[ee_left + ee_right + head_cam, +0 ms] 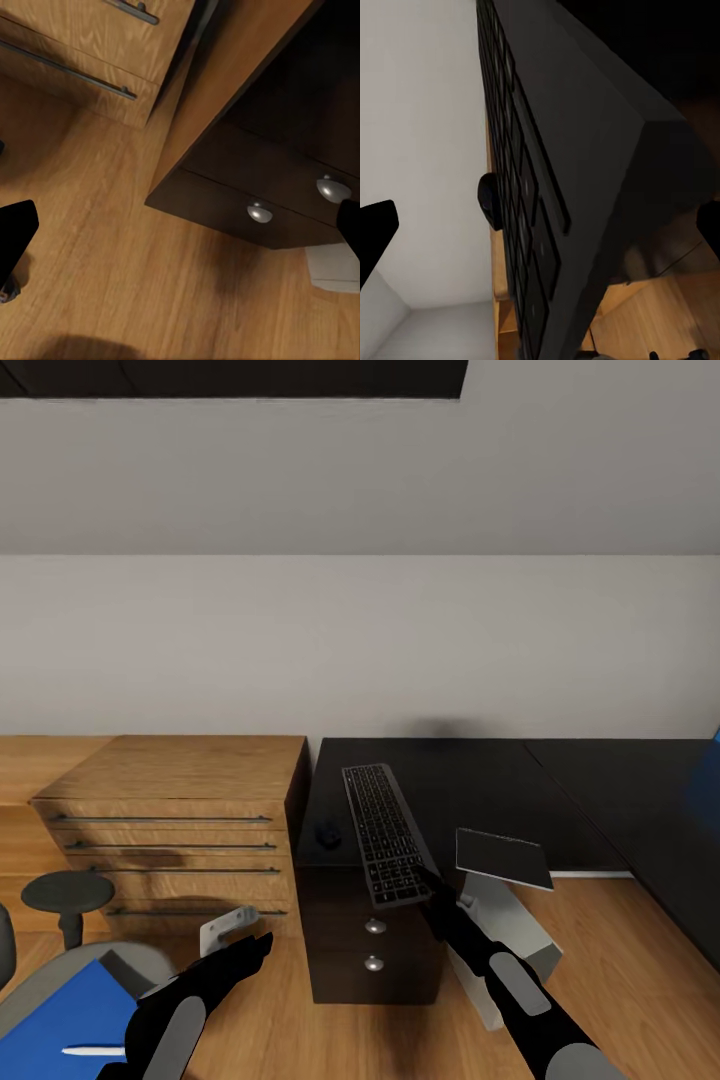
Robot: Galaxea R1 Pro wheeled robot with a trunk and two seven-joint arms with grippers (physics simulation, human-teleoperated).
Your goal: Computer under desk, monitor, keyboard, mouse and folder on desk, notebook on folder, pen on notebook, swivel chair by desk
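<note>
Desk (470,780), mid-frame right: glossy black top, likely slippery; bare room right of the keyboard.
Keyboard (385,832), centre: stiff, light; near end overhangs the front edge, best gripped there.
Right gripper (432,885): at that overhanging end; whether it grips, cannot tell.
Left gripper (245,950), lower left: spread, empty.
Mouse (328,834): just left of the keyboard.
</note>
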